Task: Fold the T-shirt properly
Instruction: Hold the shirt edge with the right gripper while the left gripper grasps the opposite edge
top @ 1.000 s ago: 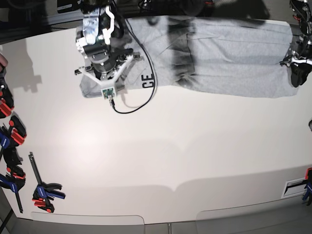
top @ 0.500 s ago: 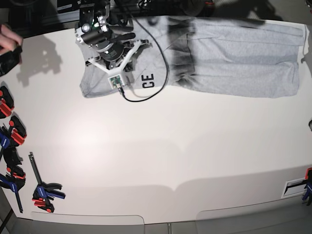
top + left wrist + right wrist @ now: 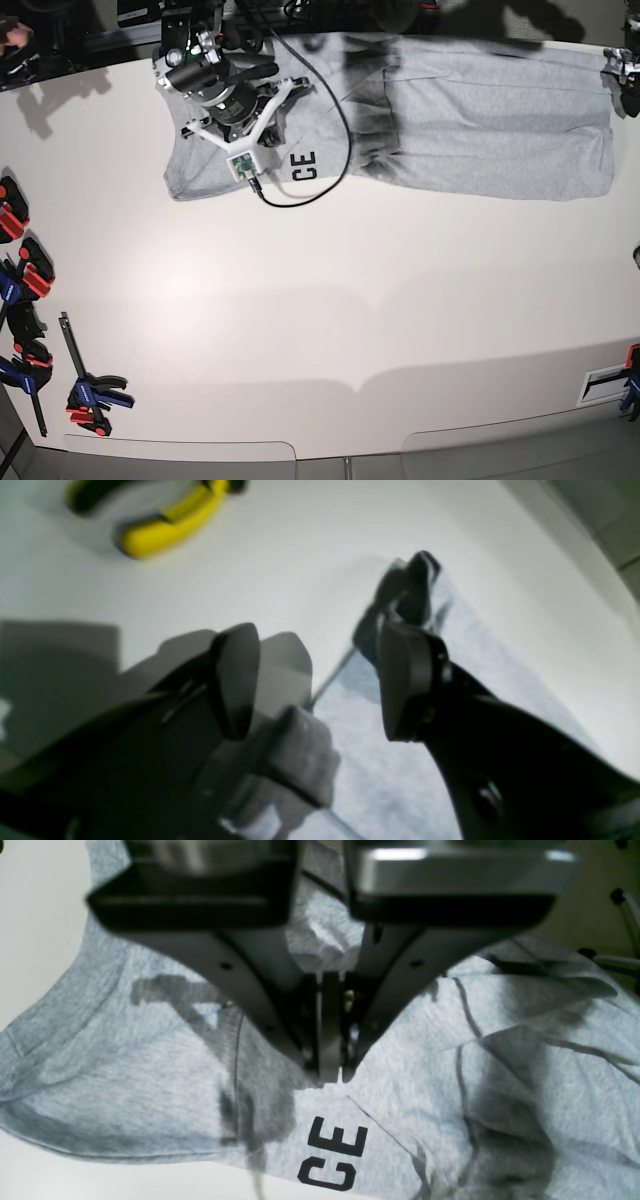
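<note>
Clamps (image 3: 88, 392) lay at the near left corner of the white tabletop (image 3: 330, 300). Along the far edge the T-shirt (image 3: 480, 120) lay flat as a long folded band of light heather grey, creased near its middle, with the black letters "CE" (image 3: 334, 1160) showing near its left end. The right gripper (image 3: 327, 1067) stood over that end, jaws together, holding nothing discernible. At the far right corner the left gripper (image 3: 310, 680) hung with jaws apart and empty.
</note>
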Available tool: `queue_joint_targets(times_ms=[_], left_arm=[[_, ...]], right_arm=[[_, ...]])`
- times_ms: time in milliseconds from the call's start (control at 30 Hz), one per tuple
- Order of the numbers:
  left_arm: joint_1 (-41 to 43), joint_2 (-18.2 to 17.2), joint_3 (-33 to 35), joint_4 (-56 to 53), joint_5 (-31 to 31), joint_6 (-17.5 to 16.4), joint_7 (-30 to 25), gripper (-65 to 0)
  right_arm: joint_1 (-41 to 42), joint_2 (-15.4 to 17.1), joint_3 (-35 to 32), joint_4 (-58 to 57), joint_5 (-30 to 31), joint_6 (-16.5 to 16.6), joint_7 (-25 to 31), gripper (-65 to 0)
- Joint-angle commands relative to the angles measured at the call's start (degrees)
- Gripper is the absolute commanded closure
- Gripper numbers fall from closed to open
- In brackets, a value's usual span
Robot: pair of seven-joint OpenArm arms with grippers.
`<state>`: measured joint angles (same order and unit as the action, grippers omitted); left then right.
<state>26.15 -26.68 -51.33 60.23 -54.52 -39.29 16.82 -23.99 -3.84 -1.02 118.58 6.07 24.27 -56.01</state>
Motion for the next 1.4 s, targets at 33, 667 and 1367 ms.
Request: queue_joint_targets(times_ms=[33, 667, 1367], left_arm=[[0.50, -0.07, -0.42, 0.81, -1.53, -0.71, 0.09, -37.2], [-5.07, 0.44, 0.42, -6.21, -1.16, -0.71, 3.54, -37.7], [-6.62, 0.31, 3.87, -7.17, -16.55, -0.71, 14.93, -37.6]], right_arm=[[0.17, -0.11, -0.11, 1.20, 0.61, 0.66, 1.18, 0.0], [0.15, -0.11, -0.11, 1.20, 3.93, 2.60, 1.09, 0.0], [0.17, -0.13, -0.11, 1.20, 6.19, 4.39, 0.92, 0.0]])
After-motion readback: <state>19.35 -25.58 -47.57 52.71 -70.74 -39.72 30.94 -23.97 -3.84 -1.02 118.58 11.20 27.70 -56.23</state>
